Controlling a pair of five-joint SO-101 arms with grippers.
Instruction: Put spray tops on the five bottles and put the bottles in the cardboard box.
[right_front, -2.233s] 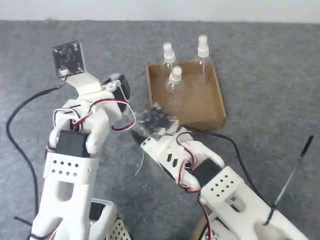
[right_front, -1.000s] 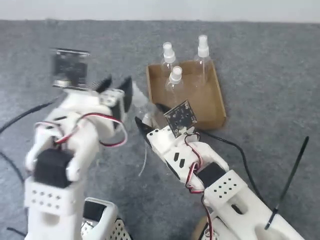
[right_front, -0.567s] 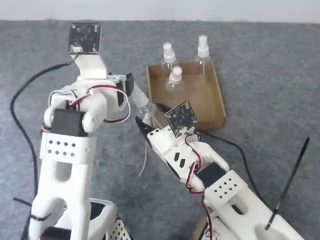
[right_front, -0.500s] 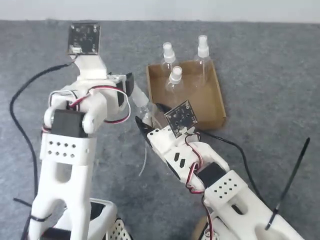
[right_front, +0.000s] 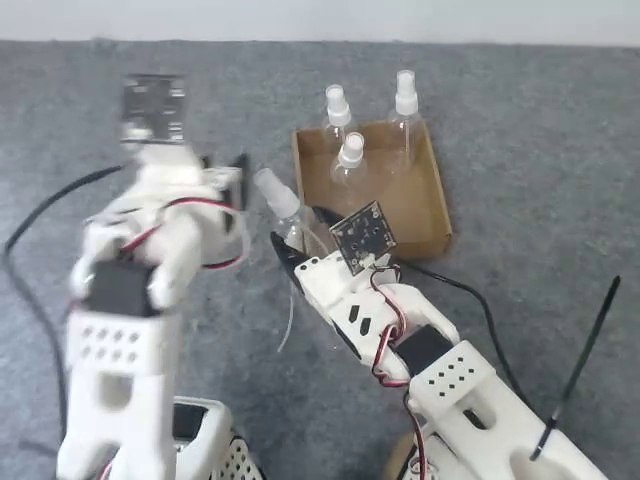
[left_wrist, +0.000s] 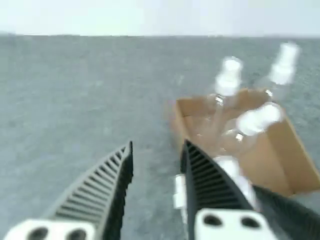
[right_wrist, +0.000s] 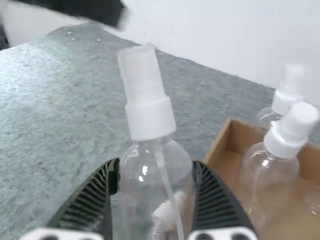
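Observation:
My right gripper (right_wrist: 150, 200) is shut on a clear bottle (right_wrist: 150, 175) that leans to the left with a white spray top (right_wrist: 145, 100) on its neck. In the high view this bottle (right_front: 292, 228) is just left of the cardboard box (right_front: 425, 215), near its front corner. My left gripper (left_wrist: 156, 160) is open with nothing between its fingers, a little to the left of the spray top (right_front: 272, 188) and apart from it. Three capped bottles (right_front: 350, 155) stand at the far end of the box.
The box's near half (right_wrist: 225, 150) is bare cardboard. A black cable (right_front: 470, 290) runs along the right arm, and a thin black rod (right_front: 585, 345) stands at the right. A white perforated base (right_front: 215, 445) sits at the front left. Grey carpet covers the table.
My left gripper has come off the spray top and drawn back to the left, leaving the top on the bottle. The right arm and its bottle have stayed put.

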